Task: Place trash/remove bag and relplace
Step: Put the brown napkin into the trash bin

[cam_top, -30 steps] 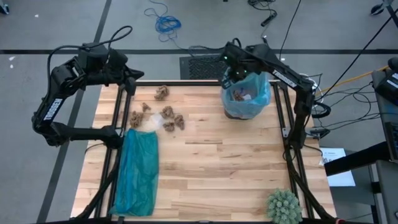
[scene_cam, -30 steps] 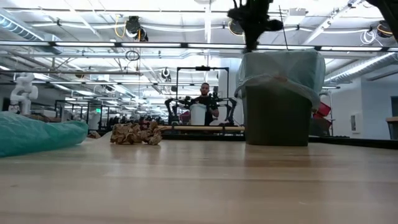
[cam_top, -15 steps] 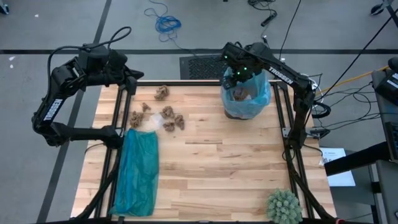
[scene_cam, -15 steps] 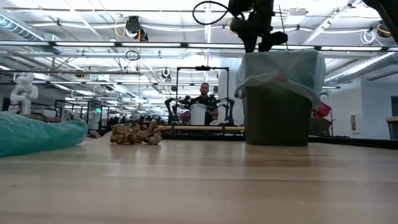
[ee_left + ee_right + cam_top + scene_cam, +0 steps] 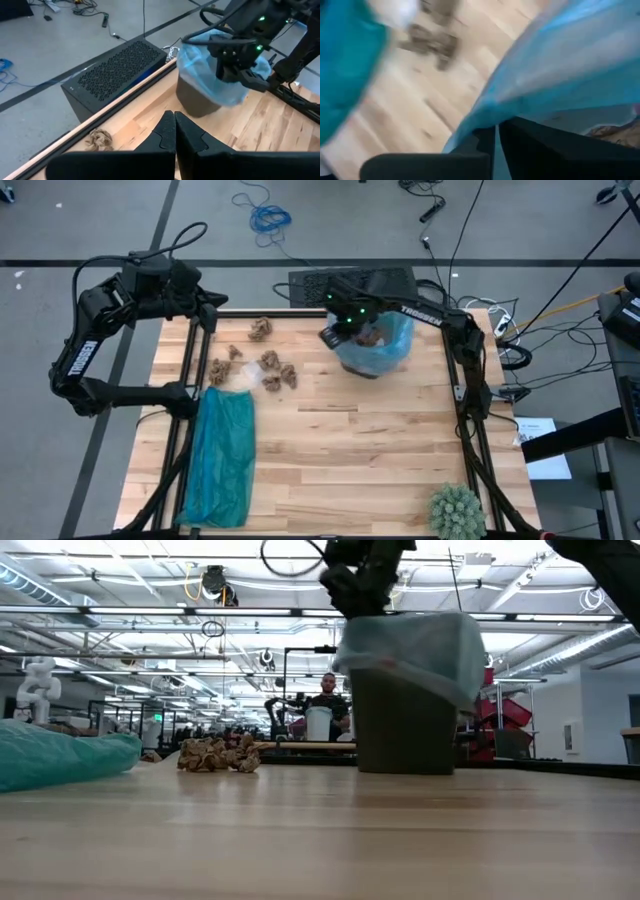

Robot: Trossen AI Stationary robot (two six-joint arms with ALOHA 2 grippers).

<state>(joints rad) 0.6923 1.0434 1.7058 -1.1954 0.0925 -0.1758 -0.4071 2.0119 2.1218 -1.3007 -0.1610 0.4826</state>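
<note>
The small dark bin (image 5: 403, 730) stands on the table's far right part, lined with the pale blue bag (image 5: 383, 340), whose top is folded over the bin's rim (image 5: 410, 645). Brown scraps (image 5: 372, 335) lie inside it. My right gripper (image 5: 335, 335) is at the bin's left rim, shut on the bag. More brown scraps (image 5: 275, 368) and a white wad (image 5: 243, 380) lie on the table's far left part. My left gripper (image 5: 174, 132) is shut and waits over the far left corner. My right gripper pinches the blue bag between its two fingers at the overhanging rim (image 5: 480, 117) on the bin's side toward the table's left. It comes from above, slanting down. The bag stays on the bin, and the bin stands on the table.
A darker teal bag (image 5: 220, 455) lies along the left edge. A spiky green ball (image 5: 457, 512) sits at the near right corner. A black perforated box (image 5: 117, 75) stands beyond the far edge. Bare wood (image 5: 350, 450) fills the middle and near part.
My right gripper has moved toward the table's left and slightly down. The bin and its blue bag have slid along the table to the left with it.
</note>
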